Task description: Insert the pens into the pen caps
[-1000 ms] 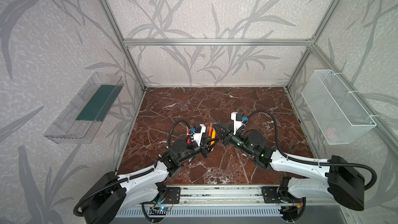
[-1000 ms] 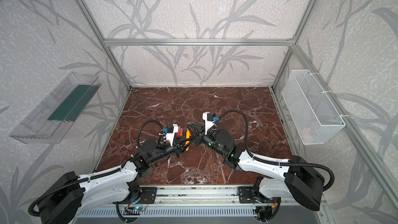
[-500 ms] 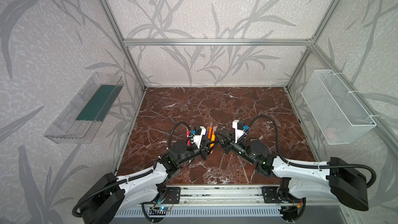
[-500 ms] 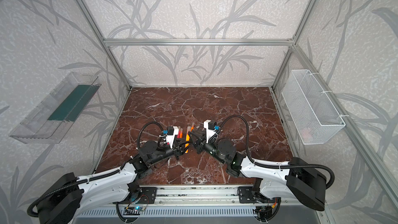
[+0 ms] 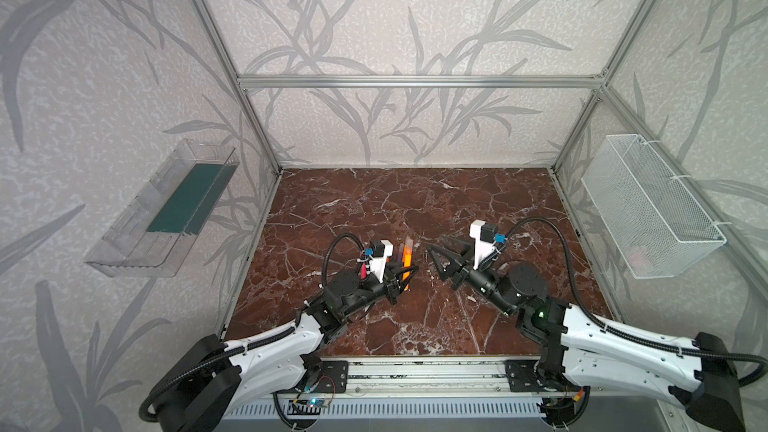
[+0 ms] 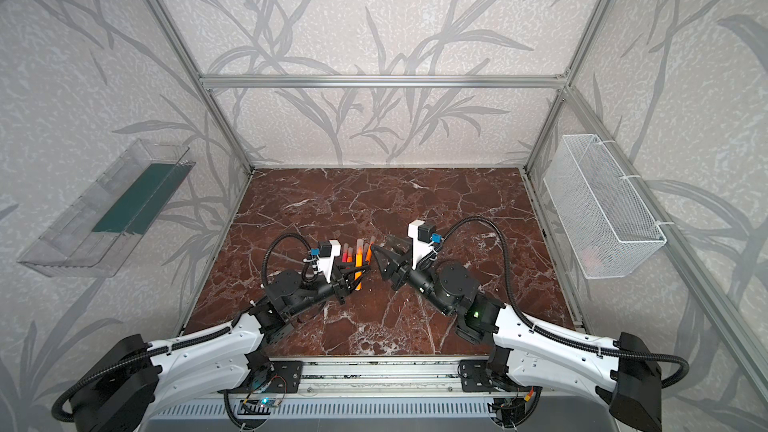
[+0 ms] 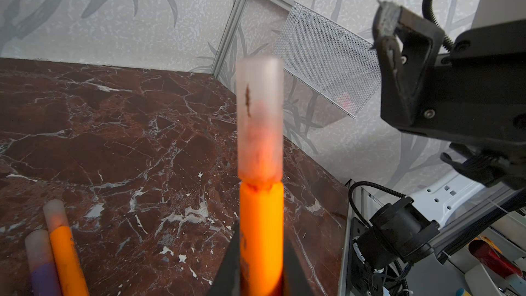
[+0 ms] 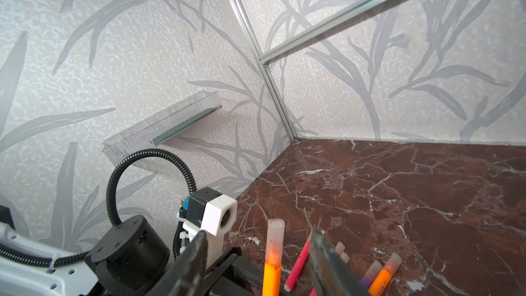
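Note:
My left gripper is shut on an orange pen and holds it upright above the marble. A pale cap sits on the pen's tip. In both top views this pen stands between the two grippers. My right gripper is open, its jaws spread either side of the capped pen without touching it. On the marble lie a pink-red pen, two capped pens, a capped purple pen and a capped orange pen.
A white wire basket hangs on the right wall. A clear tray with a green base is on the left wall. Aluminium frame posts edge the marble floor, and a rail runs along the front.
My right gripper has opened, let go of the cap end of the orange pen and drawn back to the right. The left gripper still holds the pen in place.

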Available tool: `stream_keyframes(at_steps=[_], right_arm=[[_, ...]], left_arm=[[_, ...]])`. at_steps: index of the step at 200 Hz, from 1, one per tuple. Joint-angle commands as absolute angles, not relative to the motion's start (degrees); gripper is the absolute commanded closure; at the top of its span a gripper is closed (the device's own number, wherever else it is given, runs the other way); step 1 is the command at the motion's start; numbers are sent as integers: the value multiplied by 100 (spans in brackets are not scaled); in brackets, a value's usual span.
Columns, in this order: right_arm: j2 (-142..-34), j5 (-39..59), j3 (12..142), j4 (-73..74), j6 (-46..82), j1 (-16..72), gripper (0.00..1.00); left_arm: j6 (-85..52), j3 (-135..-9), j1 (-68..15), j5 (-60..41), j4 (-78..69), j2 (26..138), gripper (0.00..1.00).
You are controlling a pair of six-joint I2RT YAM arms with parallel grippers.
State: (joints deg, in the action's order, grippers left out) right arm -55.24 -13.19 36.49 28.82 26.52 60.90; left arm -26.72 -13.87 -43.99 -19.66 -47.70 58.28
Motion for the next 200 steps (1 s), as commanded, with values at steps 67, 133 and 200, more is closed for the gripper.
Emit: stream_keyframes(at_steps=[67, 133, 200], right_arm=[[-7084, -1494, 4921, 1501, 3061, 6097, 49], [-7421, -1207, 5278, 1547, 3094, 6100, 55], [-7681, -944, 5484, 1509, 3164, 6051, 62]], left_arm=[[-2409, -1641, -4402, -2110, -4911, 6012, 100], [-2323, -1712, -4401, -2002, -4792, 6130, 100], [-2319, -1778, -4403, -1960, -4789, 6274, 100]])
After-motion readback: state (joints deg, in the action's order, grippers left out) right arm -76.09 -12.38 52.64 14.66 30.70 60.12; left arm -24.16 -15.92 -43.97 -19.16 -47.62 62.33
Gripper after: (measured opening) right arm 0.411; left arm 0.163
